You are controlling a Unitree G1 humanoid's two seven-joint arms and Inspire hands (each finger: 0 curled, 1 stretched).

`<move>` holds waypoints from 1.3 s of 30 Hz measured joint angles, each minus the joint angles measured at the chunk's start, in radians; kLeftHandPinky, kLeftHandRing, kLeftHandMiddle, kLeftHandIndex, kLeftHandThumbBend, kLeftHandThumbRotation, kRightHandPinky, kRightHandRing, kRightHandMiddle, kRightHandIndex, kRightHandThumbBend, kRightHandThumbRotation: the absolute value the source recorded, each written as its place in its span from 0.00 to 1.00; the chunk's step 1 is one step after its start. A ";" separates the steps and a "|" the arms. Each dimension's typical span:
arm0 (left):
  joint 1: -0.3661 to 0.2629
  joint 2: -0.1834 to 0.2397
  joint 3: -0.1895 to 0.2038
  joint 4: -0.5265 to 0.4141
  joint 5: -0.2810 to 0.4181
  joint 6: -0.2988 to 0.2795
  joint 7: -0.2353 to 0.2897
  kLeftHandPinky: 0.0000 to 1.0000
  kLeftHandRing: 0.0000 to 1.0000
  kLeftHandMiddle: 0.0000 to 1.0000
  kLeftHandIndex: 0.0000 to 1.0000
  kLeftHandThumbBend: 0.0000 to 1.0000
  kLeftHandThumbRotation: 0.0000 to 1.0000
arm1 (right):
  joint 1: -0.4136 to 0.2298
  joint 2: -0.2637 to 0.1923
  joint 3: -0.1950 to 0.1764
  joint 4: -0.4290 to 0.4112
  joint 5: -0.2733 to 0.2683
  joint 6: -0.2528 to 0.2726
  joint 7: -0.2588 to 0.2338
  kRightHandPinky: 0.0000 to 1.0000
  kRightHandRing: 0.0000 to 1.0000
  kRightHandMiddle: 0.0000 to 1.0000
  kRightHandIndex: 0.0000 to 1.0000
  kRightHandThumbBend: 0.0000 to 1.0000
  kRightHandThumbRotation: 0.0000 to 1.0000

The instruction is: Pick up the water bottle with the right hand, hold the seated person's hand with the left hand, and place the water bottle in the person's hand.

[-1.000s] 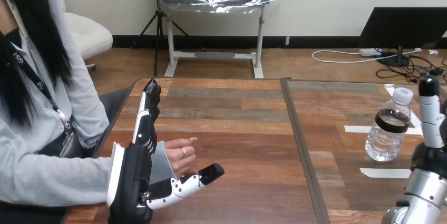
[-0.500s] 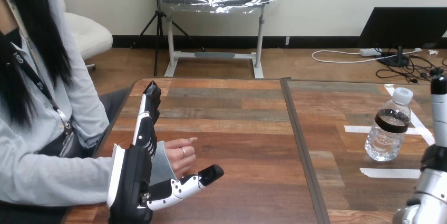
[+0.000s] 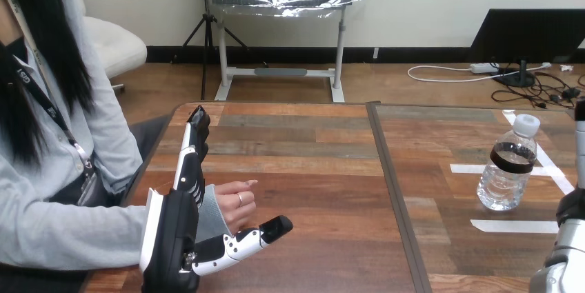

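Clear plastic water bottle (image 3: 508, 166) with a white cap and a black band round its shoulder stands upright on the right part of the brown wooden plank table (image 3: 310, 169). It sits among white tape strips (image 3: 514, 225) stuck to the tabletop, and nothing touches it.

Just right of the bottle, at the scene's right edge, a sliver of the robot's right hand (image 3: 574, 207) rises above its silver forearm (image 3: 562, 269). It stands close beside the bottle without contact, and whether that hand is open or closed cannot be told.

Well apart, above the near left corner of the table, the robot's left hand (image 3: 169, 238) is held on edge. Its black-and-white fingers (image 3: 187, 169) stretch straight toward the far side and its thumb (image 3: 265, 231) juts out to the right, so the hand is spread wide and grips nothing. The person's hand (image 3: 233, 205) rests on the table below and beyond the robot's raised hand. Whether the two actually touch cannot be told.
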 measured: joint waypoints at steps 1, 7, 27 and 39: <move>0.000 0.000 0.000 0.001 0.000 -0.002 0.000 0.99 1.00 1.00 1.00 1.00 0.27 | -0.002 -0.003 0.000 0.001 0.000 0.012 0.002 1.00 1.00 1.00 1.00 1.00 0.62; -0.001 0.000 0.000 0.003 -0.003 -0.004 -0.001 0.99 1.00 1.00 1.00 1.00 0.27 | -0.013 -0.012 0.005 0.010 -0.014 0.071 -0.003 1.00 1.00 1.00 1.00 1.00 0.64; -0.001 0.001 0.001 0.003 -0.001 -0.004 -0.001 0.99 0.99 0.99 0.99 1.00 0.28 | -0.028 -0.017 0.055 0.026 -0.119 0.230 -0.083 1.00 1.00 1.00 1.00 1.00 0.66; -0.001 0.002 0.002 0.003 0.000 -0.004 0.001 0.99 0.99 0.99 0.99 1.00 0.27 | -0.044 -0.032 0.094 0.050 -0.185 0.326 -0.141 1.00 1.00 1.00 1.00 1.00 0.65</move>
